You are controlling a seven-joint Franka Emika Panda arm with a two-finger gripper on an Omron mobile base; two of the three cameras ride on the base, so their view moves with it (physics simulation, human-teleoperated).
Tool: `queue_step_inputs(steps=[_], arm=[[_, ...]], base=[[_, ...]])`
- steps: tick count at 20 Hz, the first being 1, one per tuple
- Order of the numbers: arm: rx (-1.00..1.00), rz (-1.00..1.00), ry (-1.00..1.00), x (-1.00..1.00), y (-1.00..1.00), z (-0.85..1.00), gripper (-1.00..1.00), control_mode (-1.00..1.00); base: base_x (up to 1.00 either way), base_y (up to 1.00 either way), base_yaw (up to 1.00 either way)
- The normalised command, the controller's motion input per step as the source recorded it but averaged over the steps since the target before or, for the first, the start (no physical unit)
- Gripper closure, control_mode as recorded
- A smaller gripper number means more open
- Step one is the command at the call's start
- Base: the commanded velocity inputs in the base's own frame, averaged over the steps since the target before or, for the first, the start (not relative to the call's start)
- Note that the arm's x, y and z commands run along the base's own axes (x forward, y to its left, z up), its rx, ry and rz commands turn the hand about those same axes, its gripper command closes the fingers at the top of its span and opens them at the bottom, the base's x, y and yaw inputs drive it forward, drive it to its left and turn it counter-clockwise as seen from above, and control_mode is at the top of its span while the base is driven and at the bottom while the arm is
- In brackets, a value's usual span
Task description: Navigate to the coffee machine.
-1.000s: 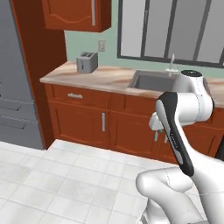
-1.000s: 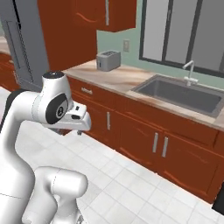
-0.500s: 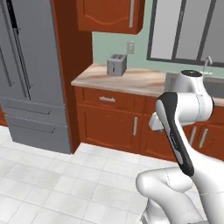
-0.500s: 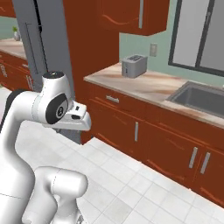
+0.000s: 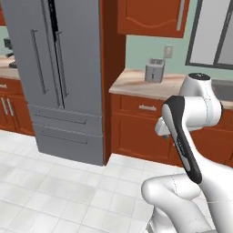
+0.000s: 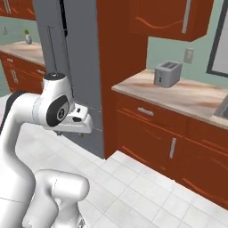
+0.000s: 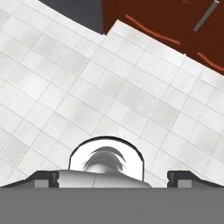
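Gripper (image 7: 113, 178) is pointing down at the floor (image 7: 78, 87); in the hand view its two dark fingertips (image 7: 47, 178) are sitting wide apart at 7 and 5 o'clock; jaws are standing fully open and gripping nothing; only white tile is lying beneath them.

Arm is folded upright over the base; in the right base view the gripper (image 6: 70, 129) is hanging at about 9 o'clock, in front of the fridge (image 6: 67, 53).

Left base view: the grey fridge (image 5: 63, 77) is filling 9 to 12 o'clock, doors shut; a red-brown panel is running up its right side; right of that the counter (image 5: 132, 84) is carrying a silver toaster (image 5: 154, 70) at about 1 o'clock, with an outlet (image 5: 168, 51) on the green wall just above and right of it; an upper cabinet (image 5: 150, 18) is hanging at 12 to 1 o'clock; a window (image 5: 214, 32) is showing at 2 o'clock.

Coffee machine (image 5: 8, 44): probably the dark shape at the 9 o'clock edge of the left base view, standing on a second counter left of the fridge and well apart from the robot; it is too small and cropped to confirm.

Right base view: the toaster (image 6: 167, 73) is sitting at 1 o'clock; a small vase (image 6: 28, 38) is standing on the far left counter at 10 o'clock.
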Motion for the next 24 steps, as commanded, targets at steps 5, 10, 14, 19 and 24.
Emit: queue_step_inputs(steps=[5,10,14,19,24], arm=[[0.0,0.0,0.0,0.0,0.0,0.0,-1.0,1.0],[0.0,0.0,0.0,0.0,0.0,0.0,-1.0,1.0],[0.0,0.0,0.0,0.0,0.0,0.0,-1.0,1.0],[0.0,0.0,0.0,0.0,0.0,0.0,-1.0,1.0],[0.0,0.0,0.0,0.0,0.0,0.0,-1.0,1.0]], base=[[0.59,1.0,0.01],[0.68,1.0,0.05],[0.73,1.0,0.03],[0.87,1.0,0.0],[1.0,1.0,0.0]])
